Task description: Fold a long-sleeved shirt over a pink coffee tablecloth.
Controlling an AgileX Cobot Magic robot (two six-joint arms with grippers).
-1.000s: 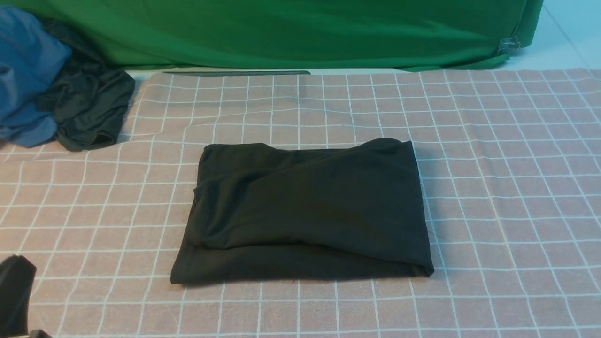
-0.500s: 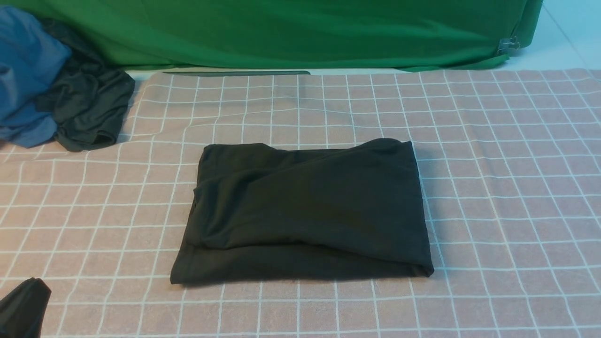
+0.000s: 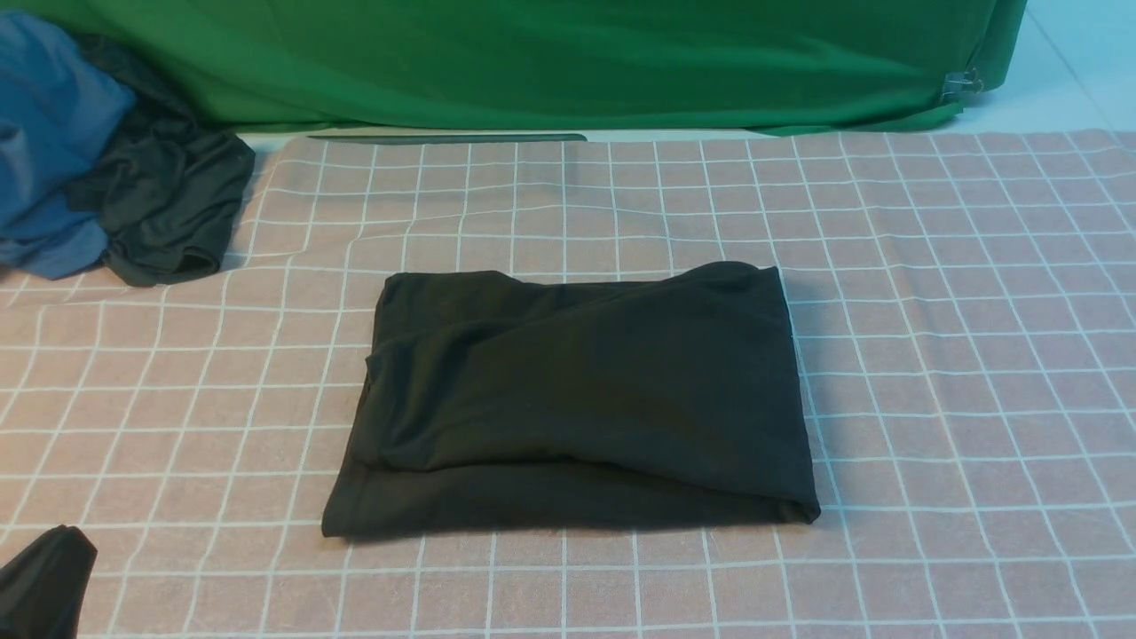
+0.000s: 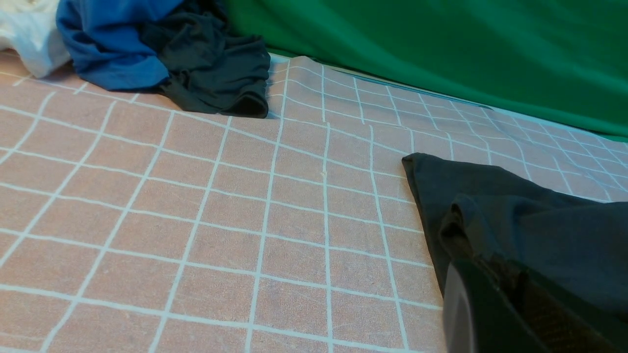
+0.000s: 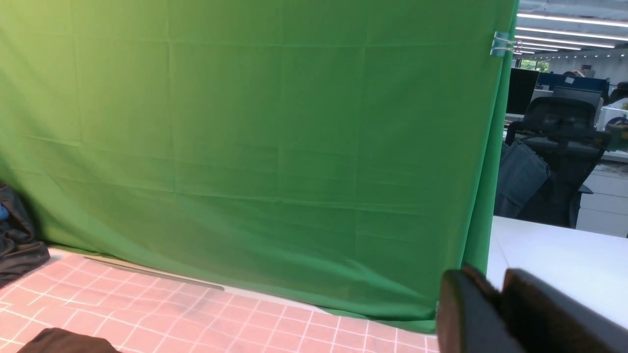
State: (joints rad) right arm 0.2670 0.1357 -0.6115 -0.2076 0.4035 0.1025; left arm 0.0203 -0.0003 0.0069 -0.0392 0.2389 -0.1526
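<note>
shirt point(image 3: 572, 399) lies folded on the cloth point(image 3: 958, 355); left hand point(image 3: 40, 581), clenched empty, has dropped away; right hand point(image 5: 495, 314) barely parted, empty: folding looks finished.

Green backdrop cloth point(image 3: 550, 62), office chair point(image 5: 564, 147) behind.

Hidden or cut off, as we find it: the shirt point(image 3: 577, 399) lies folded, so we see no print or label; in the left wrist view its far side runs off the frame, and in the right wrist view only a corner point(image 5: 68, 341) shows. The left gripper point(image 3: 40, 581) shows in the front view only as a dark tip at the frame corner. We cannot see the right gripper's point(image 5: 495, 314) fingertips in the front view; the frame cuts them. The blue cloth point(image 3: 49, 142) and white cloth point(image 4: 29, 29) are cropped. The tablecloth point(image 3: 976, 311) runs past every edge of the front view but the top.
</note>
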